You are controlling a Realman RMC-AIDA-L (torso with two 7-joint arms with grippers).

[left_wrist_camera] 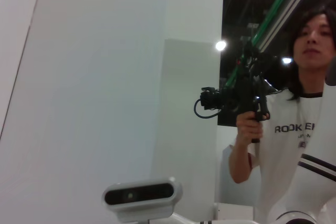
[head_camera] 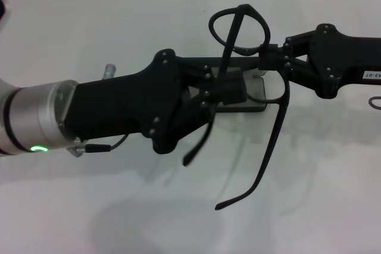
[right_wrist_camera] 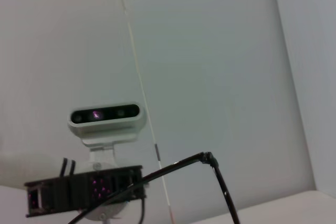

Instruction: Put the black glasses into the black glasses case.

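Glasses hang in the air over the case, pinched at the frame by my right jaws and at a temple by my left jaws; I should fold the temples, then lower level.

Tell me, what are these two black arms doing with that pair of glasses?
Both arms hold the black glasses up in the air above the white table. The right gripper grips the frame at its bridge, and the left gripper is on one temple arm. The temple arms hang open. The black glasses case lies on the table beneath them, mostly hidden, so nothing is inside it yet.
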